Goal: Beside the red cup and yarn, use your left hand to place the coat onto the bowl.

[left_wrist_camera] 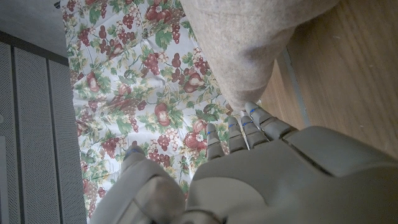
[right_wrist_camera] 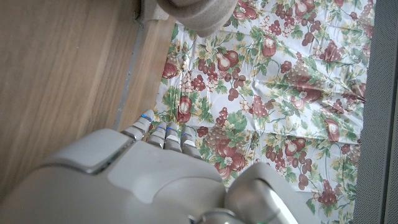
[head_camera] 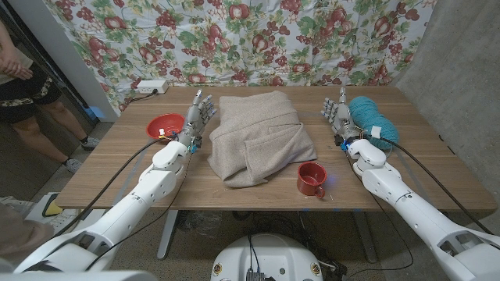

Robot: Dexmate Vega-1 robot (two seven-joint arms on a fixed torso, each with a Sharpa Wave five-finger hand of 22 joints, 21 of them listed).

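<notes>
A: Coat (head_camera: 258, 139) placement?

B: Folded at the middle of the surface (head_camera: 437, 168), long axis running from the far edge toward the near edge. The bowl (head_camera: 166, 125) sits near the left edge, apart from it.

A: Hands?

B: Left hand (head_camera: 198, 119) stands between bowl and coat, fingers spread, holding nothing. Right hand (head_camera: 337, 117) is spread too, beside the yarn (head_camera: 373, 119). The red cup (head_camera: 311, 179) stands near the near edge.

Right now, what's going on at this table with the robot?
Nothing is being held. The folded beige coat lies mid-table, the left robot hand open beside it. The red bowl sits left of that hand, uncovered. The right robot hand waits open by the teal yarn; the red cup stands near the front.
</notes>
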